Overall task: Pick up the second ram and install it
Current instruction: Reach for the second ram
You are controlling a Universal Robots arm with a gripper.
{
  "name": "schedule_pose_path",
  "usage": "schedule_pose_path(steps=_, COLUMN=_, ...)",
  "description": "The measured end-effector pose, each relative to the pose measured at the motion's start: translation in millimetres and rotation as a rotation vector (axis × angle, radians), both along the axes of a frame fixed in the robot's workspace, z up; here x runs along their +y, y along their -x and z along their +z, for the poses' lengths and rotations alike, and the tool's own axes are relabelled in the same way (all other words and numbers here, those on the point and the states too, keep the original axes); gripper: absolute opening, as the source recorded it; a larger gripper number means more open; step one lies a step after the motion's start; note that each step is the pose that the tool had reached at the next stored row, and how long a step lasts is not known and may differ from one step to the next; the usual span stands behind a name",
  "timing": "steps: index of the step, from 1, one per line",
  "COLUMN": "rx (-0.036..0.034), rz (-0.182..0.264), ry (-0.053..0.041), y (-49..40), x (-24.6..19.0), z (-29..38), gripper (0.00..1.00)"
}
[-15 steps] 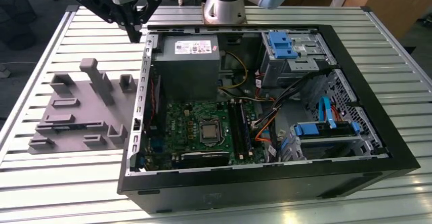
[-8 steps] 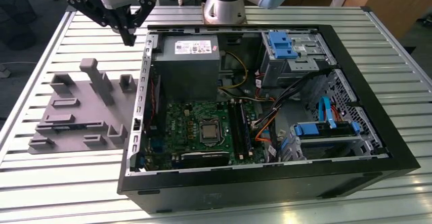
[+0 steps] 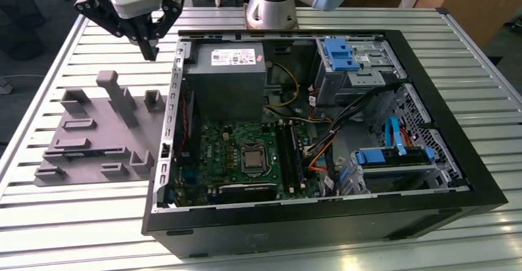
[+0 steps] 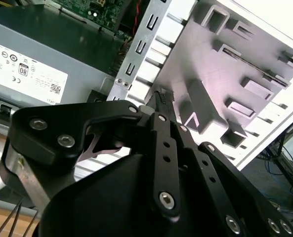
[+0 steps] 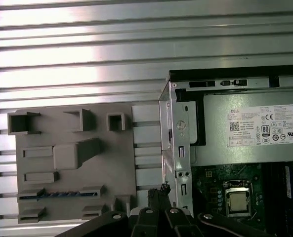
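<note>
Closest to my lens, the claw [image 5: 159, 192] hangs empty, pinched together, with the second ram [image 5: 52, 195] slotted in the grey holder [image 5: 111, 168] well off to its side, away from the case [image 5: 178, 133]; descending closed, I judge, could jab the board or holder.

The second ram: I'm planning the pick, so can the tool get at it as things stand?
Likely yes: the second ram sits uncovered in its slot of the grey holder, with nothing above it, and the tool hangs over the table just beside that holder.
</note>
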State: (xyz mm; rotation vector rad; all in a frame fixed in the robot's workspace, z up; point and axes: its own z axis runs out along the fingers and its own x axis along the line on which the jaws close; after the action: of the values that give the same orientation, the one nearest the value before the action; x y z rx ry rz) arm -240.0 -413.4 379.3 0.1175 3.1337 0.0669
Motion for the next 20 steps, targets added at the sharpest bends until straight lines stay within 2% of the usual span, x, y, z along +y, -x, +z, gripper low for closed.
schedule_pose_path(steps=8, rx=0.0012, rz=0.039, ry=0.0003, y=6.5, x=-2.3, z=-2.5, gripper=0.11)
schedule_pose_path(steps=20, rx=0.0010, rz=0.059, ry=0.0000, y=32.2, x=-2.4, z=-5.1, gripper=0.11)
